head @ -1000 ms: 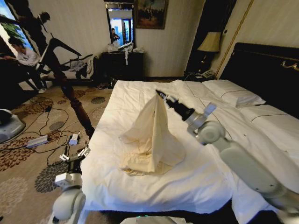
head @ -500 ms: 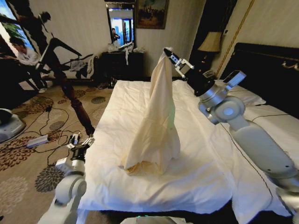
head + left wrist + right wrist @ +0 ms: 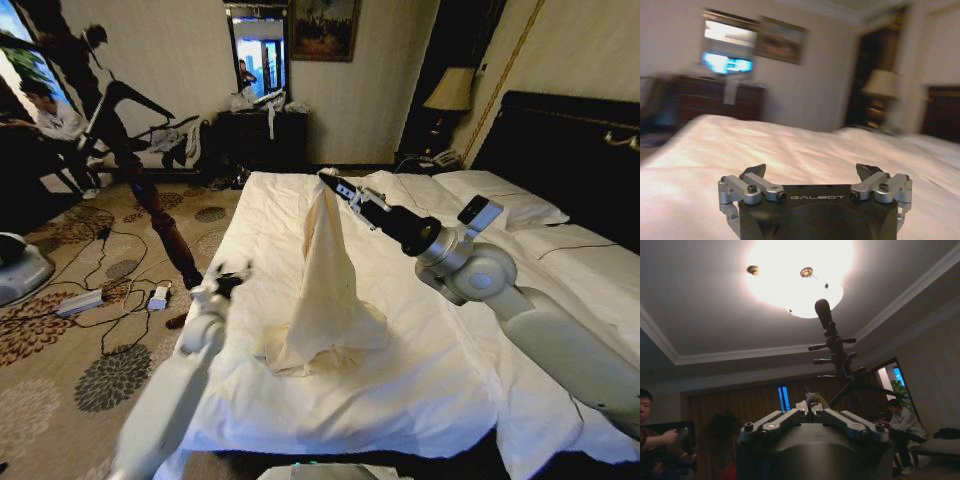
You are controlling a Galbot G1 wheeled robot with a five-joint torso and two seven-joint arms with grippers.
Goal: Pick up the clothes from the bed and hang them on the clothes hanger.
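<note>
The clothes point(image 3: 325, 280), a cream shirt-like garment, hang as a tall cone from my right gripper point(image 3: 328, 180). The gripper is shut on the garment's top, and the hem still rests bunched on the bed point(image 3: 420, 390). In the right wrist view the fingers point(image 3: 790, 419) are closed on a small tuft of cloth point(image 3: 813, 399). My left gripper point(image 3: 235, 278) is raised at the bed's left edge, apart from the garment. Its fingers point(image 3: 754, 172) stand open over the white duvet with nothing between them. The clothes hanger hangs on the coat stand.
A dark turned-wood coat stand point(image 3: 150, 195) leans over the carpet left of the bed; its top point(image 3: 832, 342) rises above the right gripper. Cables and boxes point(image 3: 90, 300) lie on the floor. Pillows point(image 3: 500, 200) and black headboard point(image 3: 570, 140) are at the right.
My right gripper has come down and to the left from its high point, keeping the garment. The left arm has swung forward to the bed's left edge.
</note>
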